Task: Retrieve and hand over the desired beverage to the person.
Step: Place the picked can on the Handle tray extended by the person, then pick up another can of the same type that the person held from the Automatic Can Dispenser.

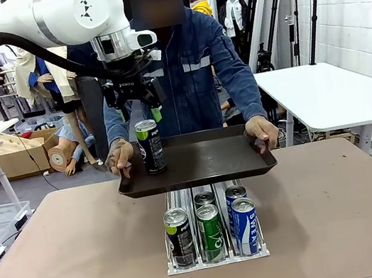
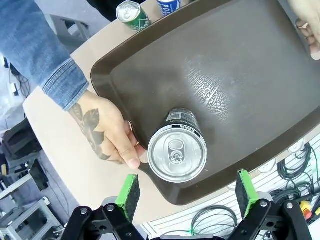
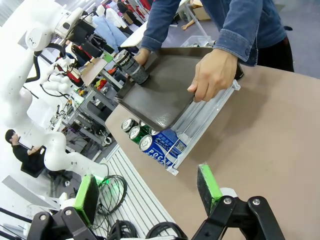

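Note:
The person (image 1: 192, 73), in a blue denim jacket, holds a dark brown tray (image 1: 212, 163) with both hands at the table's far edge. A black beverage can (image 1: 150, 147) stands upright on the tray's left part. My left gripper (image 1: 142, 111) hangs open just above it, clear of the can. In the left wrist view the can's silver top (image 2: 177, 152) lies between and beyond the green pads (image 2: 129, 192) of the left gripper (image 2: 187, 192), next to the person's tattooed hand (image 2: 107, 132). My right gripper (image 3: 147, 192) stands open and empty, off to the side of the table.
A clear can rack (image 1: 218, 257) sits in mid-table under the tray's near edge, holding a black can (image 1: 179, 235), a green can (image 1: 210, 230) and a blue can (image 1: 245, 223), with more behind. White tables stand to either side.

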Controlling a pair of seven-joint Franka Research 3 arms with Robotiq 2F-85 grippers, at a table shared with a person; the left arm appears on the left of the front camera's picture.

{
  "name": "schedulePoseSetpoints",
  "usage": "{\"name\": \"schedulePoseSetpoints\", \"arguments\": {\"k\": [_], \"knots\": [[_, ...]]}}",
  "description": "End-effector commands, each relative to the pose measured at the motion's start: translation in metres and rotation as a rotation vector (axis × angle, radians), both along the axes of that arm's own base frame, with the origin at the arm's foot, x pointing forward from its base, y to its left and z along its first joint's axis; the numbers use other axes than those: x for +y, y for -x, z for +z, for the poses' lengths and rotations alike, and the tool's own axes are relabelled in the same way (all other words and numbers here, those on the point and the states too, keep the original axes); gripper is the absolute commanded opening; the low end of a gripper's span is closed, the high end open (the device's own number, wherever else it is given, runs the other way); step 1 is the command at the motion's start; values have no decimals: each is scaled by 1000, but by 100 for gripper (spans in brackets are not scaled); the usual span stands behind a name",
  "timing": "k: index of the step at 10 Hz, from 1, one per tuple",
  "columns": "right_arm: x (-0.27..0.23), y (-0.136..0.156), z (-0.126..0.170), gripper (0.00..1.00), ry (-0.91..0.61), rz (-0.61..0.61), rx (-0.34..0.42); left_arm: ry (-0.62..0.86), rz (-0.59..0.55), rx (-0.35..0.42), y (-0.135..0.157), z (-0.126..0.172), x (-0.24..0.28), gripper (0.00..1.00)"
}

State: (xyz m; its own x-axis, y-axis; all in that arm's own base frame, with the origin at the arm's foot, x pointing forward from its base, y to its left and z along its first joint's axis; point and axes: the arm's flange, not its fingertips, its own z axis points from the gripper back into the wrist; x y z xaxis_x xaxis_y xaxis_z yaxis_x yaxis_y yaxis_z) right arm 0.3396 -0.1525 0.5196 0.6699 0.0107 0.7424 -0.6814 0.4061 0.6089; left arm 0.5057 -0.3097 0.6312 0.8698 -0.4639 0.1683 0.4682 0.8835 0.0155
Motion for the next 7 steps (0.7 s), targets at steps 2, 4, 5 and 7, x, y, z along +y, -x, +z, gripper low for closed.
{"name": "schedulePoseSetpoints", "arguments": {"k": [2, 4, 5, 7], "knots": [[1, -1, 0, 100, -9, 3, -8, 19, -7, -8, 0, 1, 0, 100], [1, -1, 0, 100, -9, 3, -8, 19, -7, -8, 0, 1, 0, 100], [1, -1, 0, 100, -9, 3, -8, 19, -7, -8, 0, 1, 0, 100], [1, -1, 0, 100, -9, 3, -8, 19, -7, -8, 0, 1, 0, 100]]}}
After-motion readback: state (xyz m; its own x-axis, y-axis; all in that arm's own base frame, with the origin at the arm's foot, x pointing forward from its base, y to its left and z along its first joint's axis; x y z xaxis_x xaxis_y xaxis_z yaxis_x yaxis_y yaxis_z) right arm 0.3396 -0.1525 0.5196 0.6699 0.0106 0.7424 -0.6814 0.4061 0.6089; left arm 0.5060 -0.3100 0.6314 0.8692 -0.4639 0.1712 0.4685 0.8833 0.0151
